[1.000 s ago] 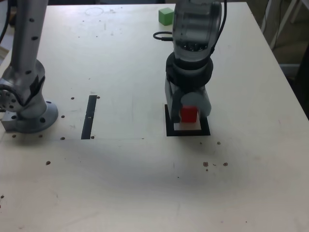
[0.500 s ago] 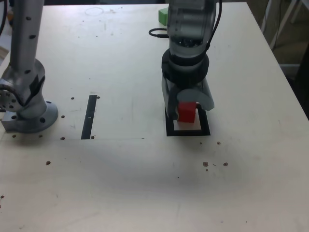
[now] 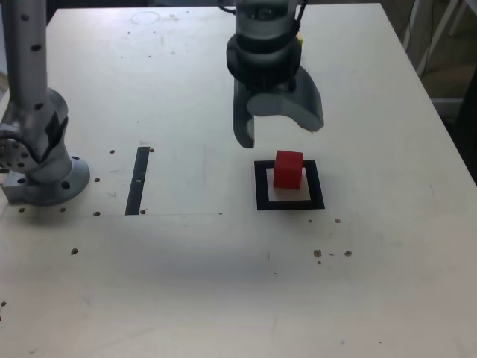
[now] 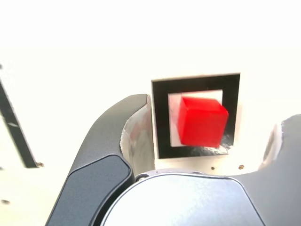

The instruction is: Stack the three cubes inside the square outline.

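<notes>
Centrally, a red block (image 3: 288, 170) on a black square frame (image 3: 264, 204), gripper (image 3: 282, 133) above (fingers spread, holding nothing), black strip (image 3: 137, 181) at centre-left.

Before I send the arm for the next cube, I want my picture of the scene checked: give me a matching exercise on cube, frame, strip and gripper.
Things:
1. red cube
2. square outline
3. thin strip
4. gripper

Places and states:
A. black, straight, between the arm's base and the frame in the exterior view
B. jaws apart, holding nothing
C. black border around a pale centre
D. standing inside the frame

Pairs: 1-D, 2-C, 3-A, 4-B
</notes>
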Motion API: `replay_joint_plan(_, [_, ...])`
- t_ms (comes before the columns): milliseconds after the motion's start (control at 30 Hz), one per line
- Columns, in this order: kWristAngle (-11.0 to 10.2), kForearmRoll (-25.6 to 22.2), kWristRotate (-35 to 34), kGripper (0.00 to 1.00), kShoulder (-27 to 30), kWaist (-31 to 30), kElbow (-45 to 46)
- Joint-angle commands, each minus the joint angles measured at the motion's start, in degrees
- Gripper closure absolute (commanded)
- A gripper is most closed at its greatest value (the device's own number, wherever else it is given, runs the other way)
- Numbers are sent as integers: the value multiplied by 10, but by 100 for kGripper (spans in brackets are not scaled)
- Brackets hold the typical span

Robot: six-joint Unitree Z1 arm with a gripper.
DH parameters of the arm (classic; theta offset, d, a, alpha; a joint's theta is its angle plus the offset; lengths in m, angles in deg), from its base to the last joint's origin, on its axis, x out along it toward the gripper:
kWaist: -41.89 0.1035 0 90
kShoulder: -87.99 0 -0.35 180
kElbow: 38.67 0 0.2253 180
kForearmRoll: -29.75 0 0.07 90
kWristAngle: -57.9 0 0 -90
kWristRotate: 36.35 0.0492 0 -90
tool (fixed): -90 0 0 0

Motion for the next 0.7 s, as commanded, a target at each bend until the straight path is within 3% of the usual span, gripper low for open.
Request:
replay_joint_plan(0, [-5, -10, 25, 0, 12, 25, -4])
replay_joint_plan(167, [-7, -35, 102, 1, 0, 101, -47])
replay_joint_plan(300, [-10, -82, 160, 2, -40, 163, -124])
replay_joint_plan(467, [-9, -134, 206, 2, -91, 236, -232])
replay_joint_plan(667, [0, -161, 240, 2, -136, 307, -331])
